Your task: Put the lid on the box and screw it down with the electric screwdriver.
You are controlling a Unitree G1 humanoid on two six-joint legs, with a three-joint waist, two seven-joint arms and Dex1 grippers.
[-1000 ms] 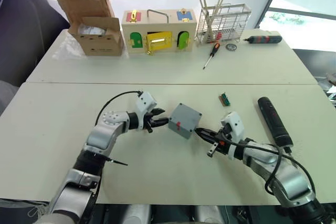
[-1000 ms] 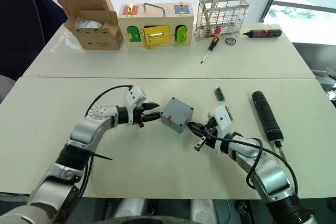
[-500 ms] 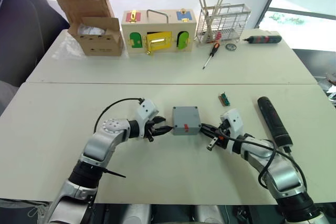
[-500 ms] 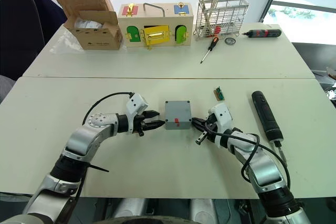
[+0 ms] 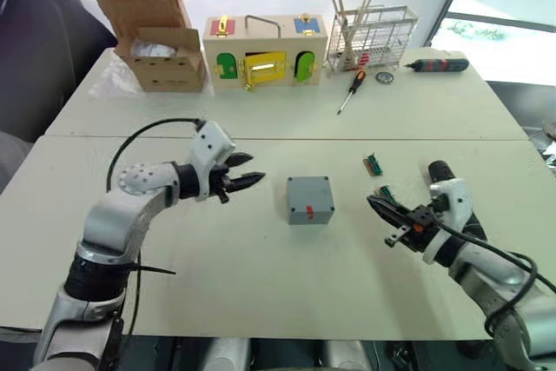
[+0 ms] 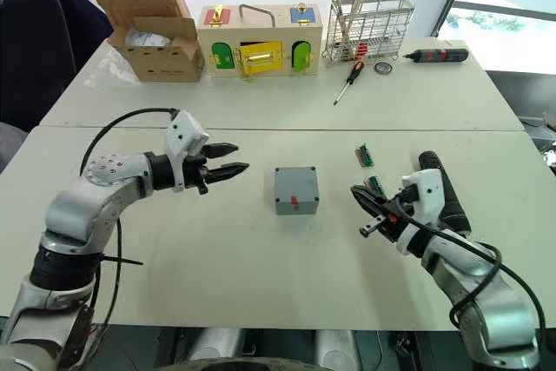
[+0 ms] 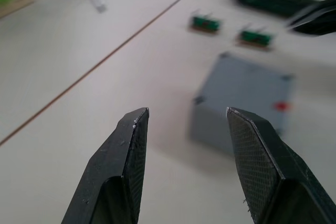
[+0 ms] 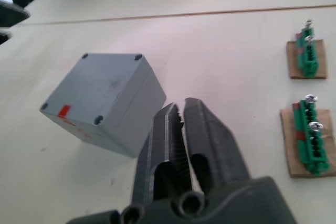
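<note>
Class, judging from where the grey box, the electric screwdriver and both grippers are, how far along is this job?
Done: the lid already sits on the box, corner holes visible. In hand: nothing; the left gripper hovers with jaws open, the right gripper is shut and empty. Left: picking up the electric screwdriver lying on the table and driving the screws.

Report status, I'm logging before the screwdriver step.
Left gripper open, empty. Right gripper shut, empty. Box between them, untouched, lid on. Electric screwdriver beside right arm.

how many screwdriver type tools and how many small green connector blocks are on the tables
Long thick black electric screwdriver: 1
Thin orange-and-black hand screwdriver: 1
Smaller black-and-red tool: 1
Small green connector blocks on brown bases: 2
Total: 5
</note>
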